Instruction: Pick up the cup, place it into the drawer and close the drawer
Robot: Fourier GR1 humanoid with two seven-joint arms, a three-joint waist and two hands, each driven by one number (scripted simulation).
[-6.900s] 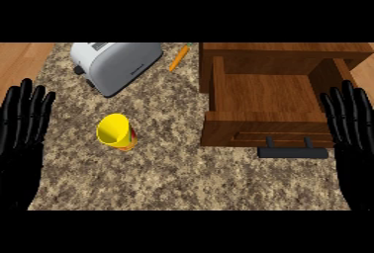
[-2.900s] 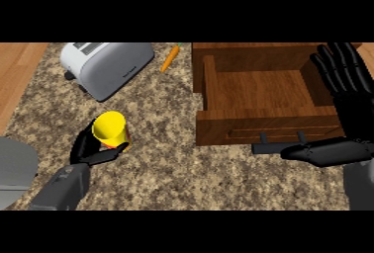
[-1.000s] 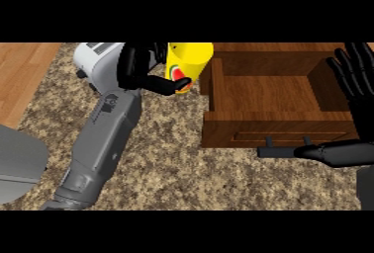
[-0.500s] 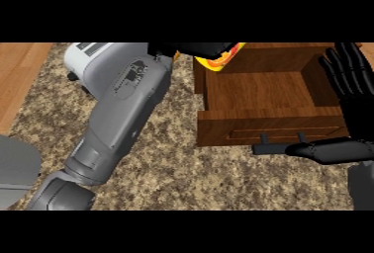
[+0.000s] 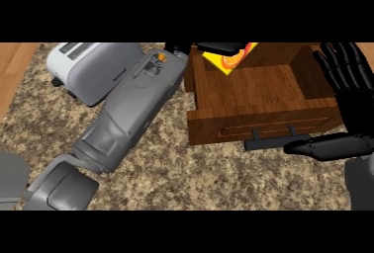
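Observation:
The yellow cup [image 5: 231,60] hangs tilted over the back left corner of the open wooden drawer [image 5: 270,99], its orange-patterned outside facing me. My left hand [image 5: 216,48] is shut on it, fingers curled over its top at the view's upper edge, and the grey left forearm [image 5: 135,106] stretches diagonally across the counter. My right hand [image 5: 343,81] stands open along the drawer's right side, fingers straight and pointing up. Its thumb [image 5: 325,147] lies just right of the drawer's black handle [image 5: 272,142].
A silver toaster [image 5: 91,69] sits at the back left, partly behind my left forearm. The speckled granite counter [image 5: 219,183] runs along the front. A strip of wooden floor [image 5: 13,69] shows at the far left.
My left hand has carried the cup further right, from over the drawer's left wall to above its back left corner. The right hand has stayed beside the drawer.

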